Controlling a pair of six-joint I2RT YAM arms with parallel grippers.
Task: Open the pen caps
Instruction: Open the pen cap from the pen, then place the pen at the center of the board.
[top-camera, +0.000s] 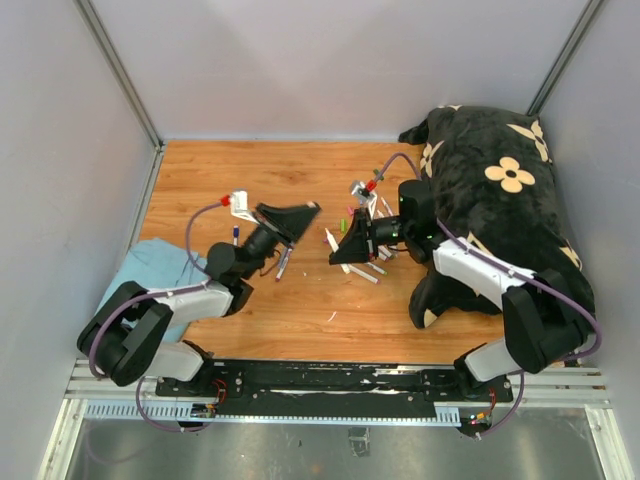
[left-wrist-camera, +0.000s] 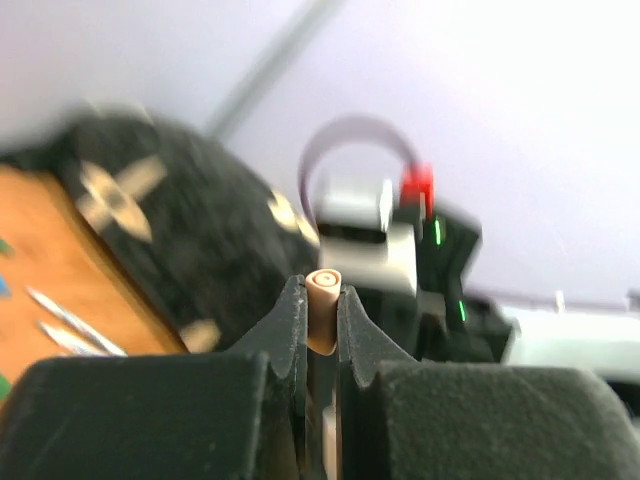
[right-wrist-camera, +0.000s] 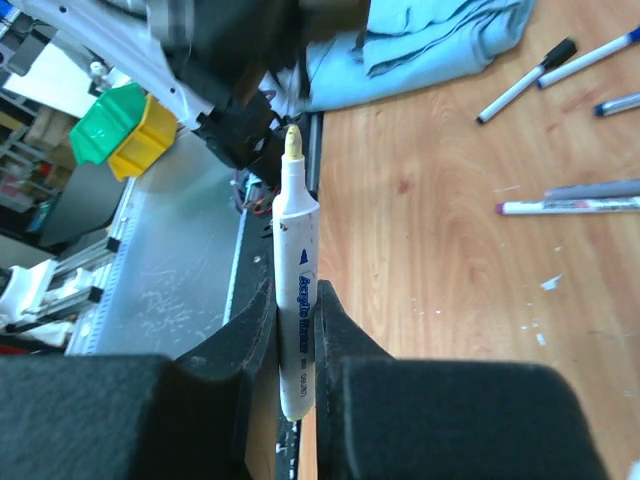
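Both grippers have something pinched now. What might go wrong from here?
1. The left gripper holds the cap only at its fingertips, with the cap's end poking out; it may slip free in a move.
2. The marker in the right gripper has its tip bare; it may smear ink on whatever it brushes.
3. Loose pens lie on the table nearby; setting the marker down may knock them rolling.

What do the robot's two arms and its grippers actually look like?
Both the left arm and the right arm have white shells with black joints. A greyish-purple cable loops along each to a red plug near the wrist. The left gripper and right gripper are black, each with two wedge-shaped fingers. Small green lights glow on the right arm.
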